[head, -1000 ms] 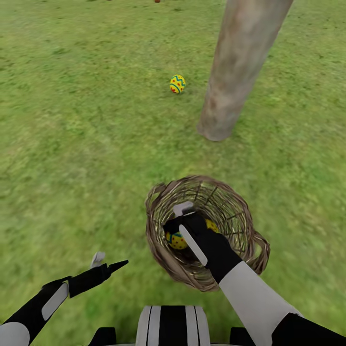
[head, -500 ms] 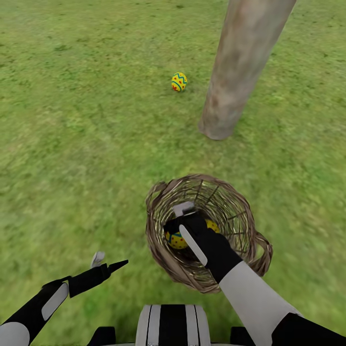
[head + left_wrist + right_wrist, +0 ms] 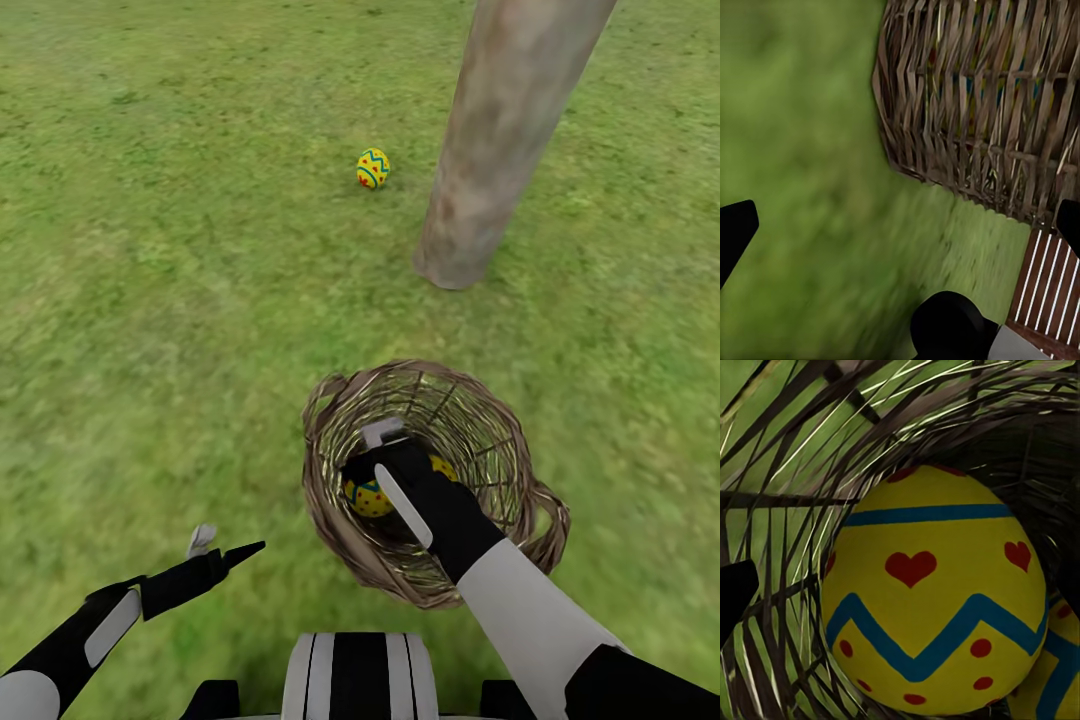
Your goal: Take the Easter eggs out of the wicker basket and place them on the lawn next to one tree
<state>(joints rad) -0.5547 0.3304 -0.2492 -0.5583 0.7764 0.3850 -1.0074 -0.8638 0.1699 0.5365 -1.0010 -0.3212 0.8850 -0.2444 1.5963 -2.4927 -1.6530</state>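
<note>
One egg (image 3: 372,168) already lies left of the tree (image 3: 500,150); the right gripper (image 3: 372,470), jaws spread, reaches into the wicker basket (image 3: 330,420) for another egg (image 3: 934,600).

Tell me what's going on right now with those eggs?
Right end effector down inside wicker basket, around an Easter egg. Left end effector open, empty. One egg beside tree.

The right tool (image 3: 372,462) sits down inside the basket (image 3: 340,420), its fingertips hidden, so its grip cannot be told. Two eggs (image 3: 368,498) show only in part behind the arm. The tree (image 3: 490,160) is cut off by the top edge. In the right wrist view a second egg (image 3: 1054,682) is cut by the corner.
</note>
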